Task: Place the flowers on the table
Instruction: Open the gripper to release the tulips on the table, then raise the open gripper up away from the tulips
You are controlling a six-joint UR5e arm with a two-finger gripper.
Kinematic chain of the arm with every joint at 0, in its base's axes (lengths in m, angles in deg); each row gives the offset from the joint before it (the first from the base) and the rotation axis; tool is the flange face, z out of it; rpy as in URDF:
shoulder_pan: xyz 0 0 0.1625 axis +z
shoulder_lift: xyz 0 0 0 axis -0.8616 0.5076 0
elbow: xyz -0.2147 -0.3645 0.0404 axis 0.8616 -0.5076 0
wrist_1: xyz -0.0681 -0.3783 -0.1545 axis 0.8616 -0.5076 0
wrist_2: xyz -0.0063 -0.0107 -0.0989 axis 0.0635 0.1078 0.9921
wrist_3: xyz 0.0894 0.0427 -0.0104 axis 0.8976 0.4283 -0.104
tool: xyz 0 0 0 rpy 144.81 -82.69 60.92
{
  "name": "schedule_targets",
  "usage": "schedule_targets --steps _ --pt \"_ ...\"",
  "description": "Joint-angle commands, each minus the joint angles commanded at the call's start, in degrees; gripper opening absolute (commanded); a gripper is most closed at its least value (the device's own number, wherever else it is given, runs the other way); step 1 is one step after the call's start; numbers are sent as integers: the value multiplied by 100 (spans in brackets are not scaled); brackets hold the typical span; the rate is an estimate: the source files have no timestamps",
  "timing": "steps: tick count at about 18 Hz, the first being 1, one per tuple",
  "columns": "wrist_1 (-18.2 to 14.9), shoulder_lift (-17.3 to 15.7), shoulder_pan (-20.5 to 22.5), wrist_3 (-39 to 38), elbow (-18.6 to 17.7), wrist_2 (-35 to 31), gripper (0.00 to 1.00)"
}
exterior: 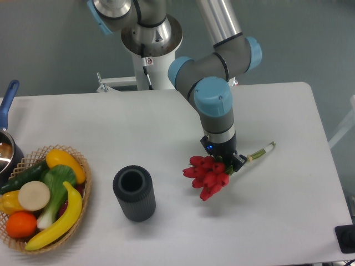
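Right of the table's [277, 221] centre, the bunch of red tulips [206, 174] hangs low in the arm's grasp, the blooms pointing toward the front edge and the pale stem ends slanting up toward the right edge. A shadow lies close under the flower heads, so they look to be at or very near the white surface; whether they already touch it cannot be told from this angle.

By my reading the task is nearly done: the carry and most of the lowering are done, and what remains is to set the bunch down fully, let go and lift clear.

The gripper [228, 160] is closed narrowly around the stems just behind the blooms. The fingers themselves are mostly hidden by the wrist and the flowers, so the exact gap cannot be seen, but the bunch is plainly held there and nothing else is in the grasp.

Toward the front edge, left of the flowers and well apart from them, stands a dark ribbed cylindrical vase [133, 193], upright and open-topped. At the front-left corner sits a wicker basket of fruit and vegetables [83, 208], with a blue-handled pot [8, 100] at the left edge behind it.
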State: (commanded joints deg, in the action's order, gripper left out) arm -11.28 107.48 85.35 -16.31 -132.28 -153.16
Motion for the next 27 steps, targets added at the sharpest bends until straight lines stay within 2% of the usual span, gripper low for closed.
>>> schedule_targets --steps 4,5,6,7,10,12,17,20,22,24,27 --pt "0 71 -9 9 9 9 52" --pt "0 88 -9 35 17 9 61" --pt "0 106 -9 44 35 26 74" --pt "0 123 -9 44 52 26 76" --pt "9 132 0 53 114 53 94" --pt "9 132 9 114 123 62 99" --pt "-9 36 97 465 123 324 100" --pt "-131 -341 220 615 316 860 100" --pt "-307 -421 255 833 438 1062 100" --pt "-631 -535 264 1281 658 1273 100" --pt "-1579 -606 421 2335 1071 1292 100"
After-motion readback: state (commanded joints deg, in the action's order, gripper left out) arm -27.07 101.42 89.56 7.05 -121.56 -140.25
